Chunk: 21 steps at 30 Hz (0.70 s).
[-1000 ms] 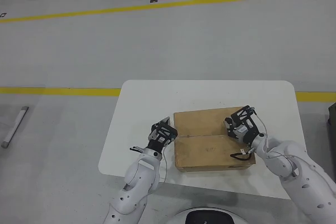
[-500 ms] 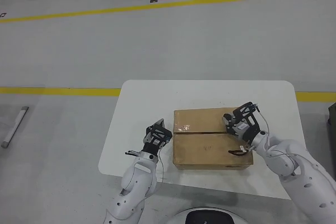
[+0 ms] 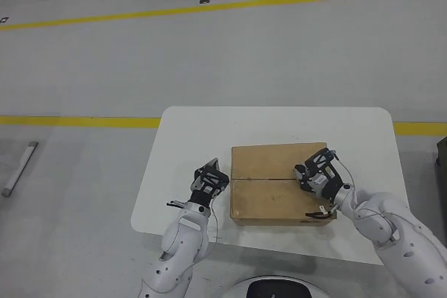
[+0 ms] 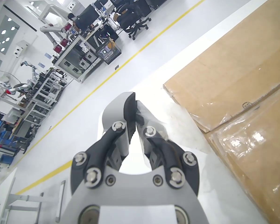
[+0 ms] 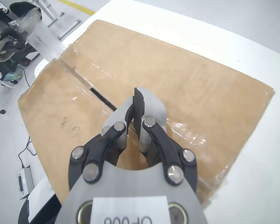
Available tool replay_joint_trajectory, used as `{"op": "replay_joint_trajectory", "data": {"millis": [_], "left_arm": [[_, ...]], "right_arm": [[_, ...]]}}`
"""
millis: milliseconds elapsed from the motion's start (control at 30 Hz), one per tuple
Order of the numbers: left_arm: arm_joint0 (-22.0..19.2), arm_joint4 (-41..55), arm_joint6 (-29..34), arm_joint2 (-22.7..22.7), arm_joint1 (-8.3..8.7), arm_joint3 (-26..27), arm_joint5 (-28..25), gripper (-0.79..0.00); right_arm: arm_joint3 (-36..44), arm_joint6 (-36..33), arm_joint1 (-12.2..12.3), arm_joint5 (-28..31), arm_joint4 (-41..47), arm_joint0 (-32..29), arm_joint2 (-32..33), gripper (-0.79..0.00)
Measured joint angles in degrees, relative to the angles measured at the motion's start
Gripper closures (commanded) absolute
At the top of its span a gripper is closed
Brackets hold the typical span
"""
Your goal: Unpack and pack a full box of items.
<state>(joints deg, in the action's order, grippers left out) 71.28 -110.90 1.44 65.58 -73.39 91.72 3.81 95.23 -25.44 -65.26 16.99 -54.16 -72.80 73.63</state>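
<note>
1. Closed cardboard box [image 3: 272,201] mid-worktop [image 3: 186,134], taped seam [image 3: 264,179] running left to right.
2. Left hand [image 3: 214,165], just left of it, pinches clear tape [image 4: 177,122] off the seam's end.
3. Right hand [image 3: 301,174], closed and empty, over the seam's right part.

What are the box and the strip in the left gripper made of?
The box: brown cardboard, matte, likely corrugated; folded flaps meet at a seam. The strip: probably clear plastic tape, glossy; see-through, glinting, pinched in the left gripper.
</note>
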Motion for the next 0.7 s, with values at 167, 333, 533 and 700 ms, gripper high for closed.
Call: {"op": "replay_joint_trajectory", "data": {"millis": [167, 333, 533, 700], "left_arm": [[0.7, -0.1, 0.0, 0.6, -0.09, 0.8, 0.8, -0.665], [0.4, -0.6, 0.0, 0.7, -0.32, 1.9, 2.0, -0.773], [-1.0, -1.3, -0.6, 0.0, -0.8, 2.4, 3.6, -0.785], [-1.6, -1.5, -1.0, -0.9, -1.11, 3.6, 2.5, -0.785]], "right_arm": [[-0.6, -0.3, -0.2, -0.7, -0.7, 0.7, -0.9, 0.0], [-0.9, -0.3, -0.2, -0.9, -1.1, 1.0, -1.3, 0.0], [-0.8, 0.0, -0.3, -2.0, -1.8, 0.9, -1.6, 0.0], [-0.8, 0.2, -0.5, -3.0, -2.0, 0.9, -1.9, 0.0]]}}
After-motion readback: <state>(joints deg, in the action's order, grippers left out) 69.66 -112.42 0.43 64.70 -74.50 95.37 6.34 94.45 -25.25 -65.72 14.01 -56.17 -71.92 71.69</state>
